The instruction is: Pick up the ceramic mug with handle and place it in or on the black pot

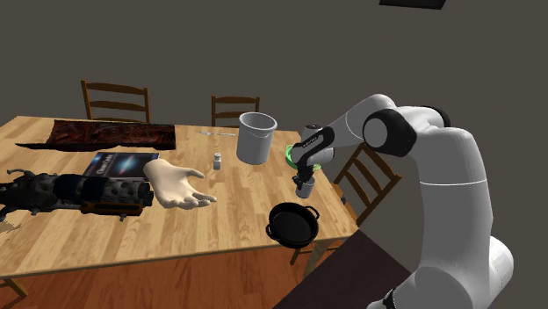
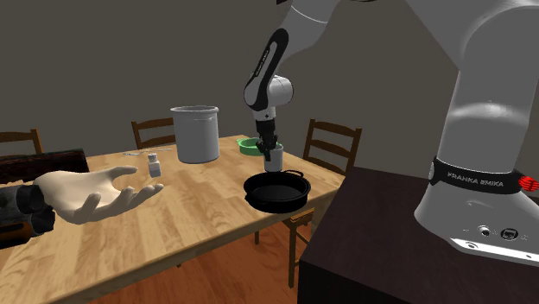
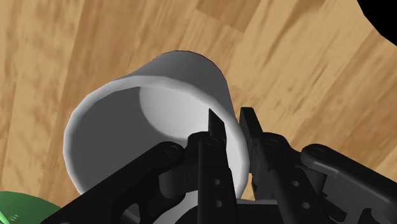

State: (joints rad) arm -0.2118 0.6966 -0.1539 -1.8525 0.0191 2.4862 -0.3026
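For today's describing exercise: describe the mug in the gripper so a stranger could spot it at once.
Find the wooden table, at the end where the white arm reaches down. Next to the black pot, the black gripper clasps a small pale grey mug by its wall; it is far smaller than the grey container nearby.

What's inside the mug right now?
One finger of the gripper reaches inside the pale grey mug, pinching its wall against the outer finger. The visible interior is bare; the gripper's body covers the rest.
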